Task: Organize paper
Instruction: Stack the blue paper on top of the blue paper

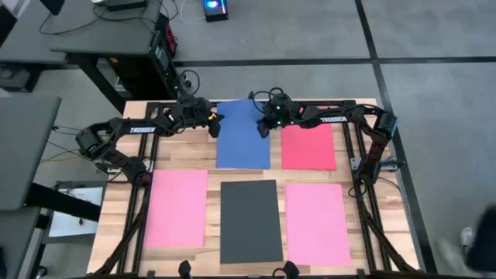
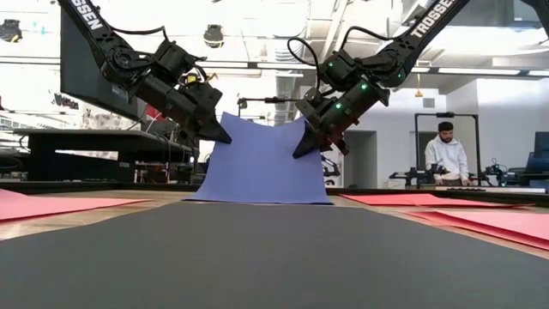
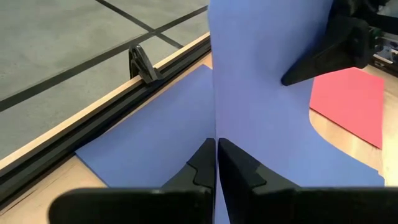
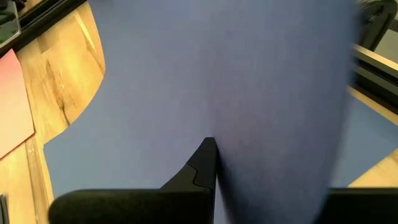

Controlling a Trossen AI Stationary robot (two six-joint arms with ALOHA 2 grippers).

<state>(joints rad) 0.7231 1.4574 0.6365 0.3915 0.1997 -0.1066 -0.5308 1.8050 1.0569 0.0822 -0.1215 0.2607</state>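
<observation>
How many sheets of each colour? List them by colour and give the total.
Pink rectangular paper sheets: 2
Red rectangular paper sheet: 1
Dark grey rectangular paper sheet: 1
Blue rectangular paper sheets: at least 1; another seems to lie beneath the lifted one in the left wrist view
Total: at least 5

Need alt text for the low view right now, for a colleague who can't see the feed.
Both grippers, left and right, jaws shut, pinch the upper corners of a blue paper sheet lifted at the top, its lower edge still on the table. A dark grey sheet fills the foreground, with red and pink sheets at the sides; a person stands far behind.
</observation>
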